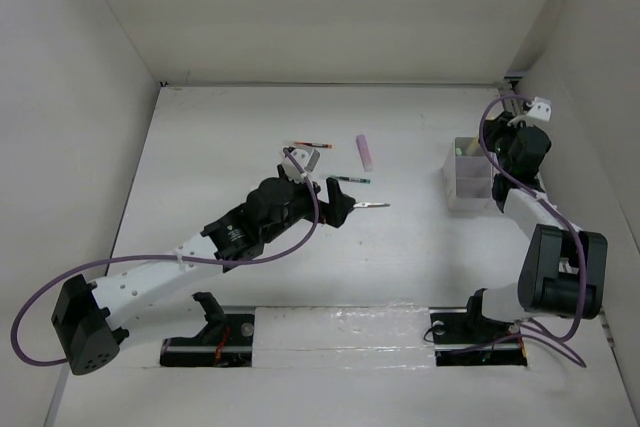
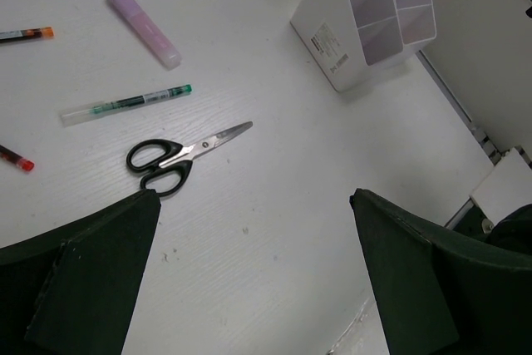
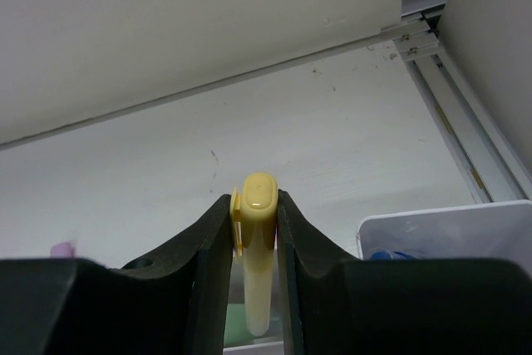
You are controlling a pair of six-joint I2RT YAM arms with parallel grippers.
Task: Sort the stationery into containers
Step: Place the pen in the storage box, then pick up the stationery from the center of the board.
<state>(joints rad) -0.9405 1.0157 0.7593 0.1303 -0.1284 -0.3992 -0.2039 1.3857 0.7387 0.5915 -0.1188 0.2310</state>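
Binning step: right fingers (image 3: 212, 243) pinch yellow marker (image 3: 258, 205) above containers (image 1: 467, 193); next lower, release; left fingers (image 2: 96, 276) spread near scissors (image 2: 179, 158).

scissors (image 2: 179, 158) — 1 | pens (image 2: 125, 103) (image 2: 25, 34) (image 2: 15, 158) — 3 | pink marker (image 2: 143, 26) 1 | yellow marker (image 3: 258, 205) 1 | white bin cluster (image 2: 328, 39) 1

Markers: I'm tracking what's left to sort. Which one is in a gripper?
The yellow marker, clamped in the right gripper; the pink marker lies loose on the table.
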